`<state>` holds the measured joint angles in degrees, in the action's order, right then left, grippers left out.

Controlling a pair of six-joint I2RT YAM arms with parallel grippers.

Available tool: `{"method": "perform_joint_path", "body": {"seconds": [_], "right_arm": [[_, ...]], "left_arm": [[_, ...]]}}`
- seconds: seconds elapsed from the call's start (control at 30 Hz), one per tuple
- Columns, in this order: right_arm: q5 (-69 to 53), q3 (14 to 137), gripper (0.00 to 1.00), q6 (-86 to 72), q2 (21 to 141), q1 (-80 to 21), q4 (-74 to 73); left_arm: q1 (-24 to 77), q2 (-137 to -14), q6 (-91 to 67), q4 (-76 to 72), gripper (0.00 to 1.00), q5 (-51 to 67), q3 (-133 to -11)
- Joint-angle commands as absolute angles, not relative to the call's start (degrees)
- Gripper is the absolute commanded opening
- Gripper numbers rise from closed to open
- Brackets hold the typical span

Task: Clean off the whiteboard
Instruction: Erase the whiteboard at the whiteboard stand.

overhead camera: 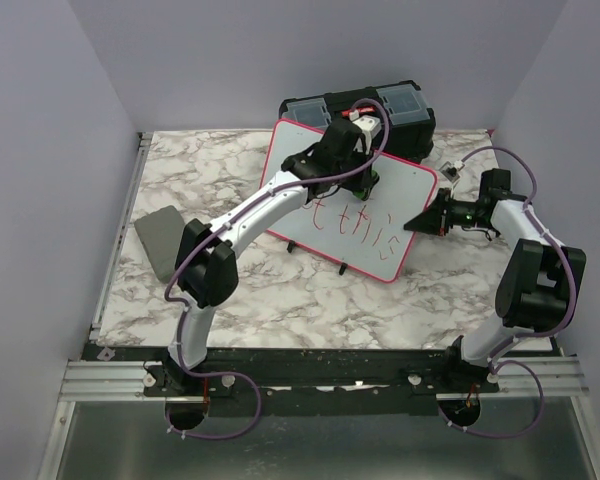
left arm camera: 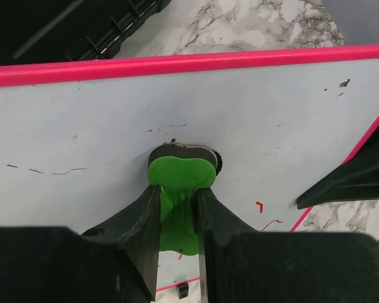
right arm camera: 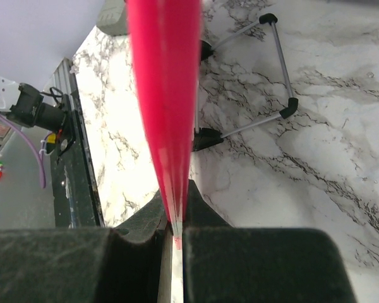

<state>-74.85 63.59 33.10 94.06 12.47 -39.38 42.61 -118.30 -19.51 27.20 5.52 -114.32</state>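
Left claw point(left arm camera: 179, 193) stretched over whiteboard point(left arm camera: 271, 107), pinching green eraser point(left arm camera: 180, 173); right claw point(right arm camera: 175, 218) clamps rim point(right arm camera: 164, 95).

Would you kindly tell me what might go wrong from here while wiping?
The right gripper holds the whiteboard only by its thin pink rim; a hard push could slip it free and tip the board on its wire stand. The green eraser may twist out of the left gripper.

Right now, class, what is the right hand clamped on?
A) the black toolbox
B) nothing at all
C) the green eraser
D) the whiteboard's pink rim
D: the right wrist view shows the right hand shut on the pink rim of the whiteboard, seen edge-on between its fingers.
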Motion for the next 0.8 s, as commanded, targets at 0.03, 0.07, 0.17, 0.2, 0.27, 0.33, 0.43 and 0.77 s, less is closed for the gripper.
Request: {"method": "perform_joint_path", "body": {"seconds": [0.03,0.07,0.17,0.2,0.27,0.33,0.43,0.77], "right_arm": [[-79.8,65.9,0.01,38.1,92.9,11.7,-41.1],[-79.9,66.0,0.01,38.1,93.0,11.7,-41.2],[-79.9,66.1,0.01,38.3,93.2,11.7,-41.6],[-79.9,66.2,0.01,38.5,93.3,11.7,-41.8],[-79.9,66.3,0.01,38.6,93.3,11.7,-41.9],[-79.9,66.3,0.01,38.6,93.3,11.7,-41.9],[-79.9,66.3,0.01,38.7,93.4,11.7,-41.9],[-80.1,66.4,0.01,39.1,93.2,11.7,-42.5]], "left_arm": [[41.2,-119.0,-17.6,23.8,0.0,1.4,-109.1],[41.7,-118.7,-17.8,22.9,0.0,1.8,-107.4],[43.6,-118.2,-18.4,21.4,0.0,2.8,-103.6],[44.5,-118.0,-18.7,20.8,0.0,2.9,-102.4],[46.1,-117.5,-19.7,19.0,0.0,3.2,-99.5],[47.4,-116.8,-20.8,17.3,0.0,3.3,-96.8],[48.8,-116.0,-22.4,15.6,0.0,3.5,-94.3],[46.9,-113.9,-23.2,15.6,0.0,1.4,-91.8]]}}
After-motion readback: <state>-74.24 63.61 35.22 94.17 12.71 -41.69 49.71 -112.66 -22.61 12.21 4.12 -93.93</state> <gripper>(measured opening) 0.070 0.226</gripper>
